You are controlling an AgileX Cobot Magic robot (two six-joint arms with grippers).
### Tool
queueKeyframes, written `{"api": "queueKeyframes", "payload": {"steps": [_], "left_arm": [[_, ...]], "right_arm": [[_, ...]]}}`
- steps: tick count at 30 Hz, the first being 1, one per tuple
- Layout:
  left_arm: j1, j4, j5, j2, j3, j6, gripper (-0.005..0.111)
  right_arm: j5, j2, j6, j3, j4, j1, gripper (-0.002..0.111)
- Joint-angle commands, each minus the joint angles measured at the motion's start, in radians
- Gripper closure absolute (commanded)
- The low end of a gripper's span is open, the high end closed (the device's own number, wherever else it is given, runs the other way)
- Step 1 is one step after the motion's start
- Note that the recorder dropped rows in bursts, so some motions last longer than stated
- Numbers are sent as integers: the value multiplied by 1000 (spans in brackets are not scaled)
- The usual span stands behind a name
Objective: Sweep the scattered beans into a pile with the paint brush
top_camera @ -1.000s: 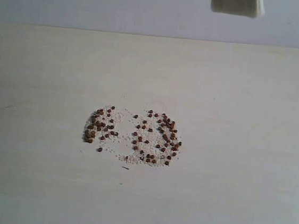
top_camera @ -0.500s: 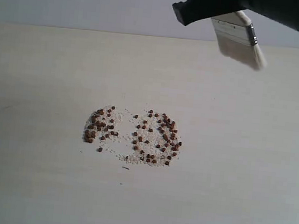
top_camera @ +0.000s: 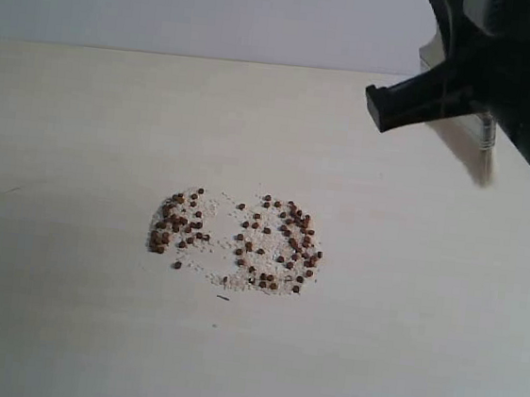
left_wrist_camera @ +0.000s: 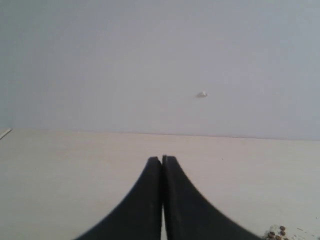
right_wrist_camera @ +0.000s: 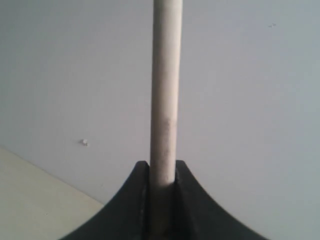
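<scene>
Dozens of tiny reddish-brown beans sit in two loose clusters mid table, well apart from your right gripper clamped on the pale-handled paint brush; your left gripper is pressed together, empty.

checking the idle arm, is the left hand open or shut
Shut: the black left hand shows its two fingertips pressed together, nothing between them.

Pale table, the beans in two loose clusters amid whitish grains
</scene>
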Motion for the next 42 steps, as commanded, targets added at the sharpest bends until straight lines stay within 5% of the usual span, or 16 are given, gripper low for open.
{"api": "queueKeyframes", "payload": {"steps": [1,5,14,36,42], "left_arm": [[-7,2,118,-127,3,18,107],[-7,2,246,-277,3,18,107],[10,2,345,-284,3,-46,107],[10,2,353,-284,3,-65,107],[10,2,353,-284,3,-65,107]], "right_arm": [[-112,-9,29,52,-27,3,108],[-124,-9,29,74,-52,3,108],[-126,-11,87,106,-118,3,108],[-200,156,53,161,-56,1,108],[-101,28,148,161,-183,-228,108]]}}
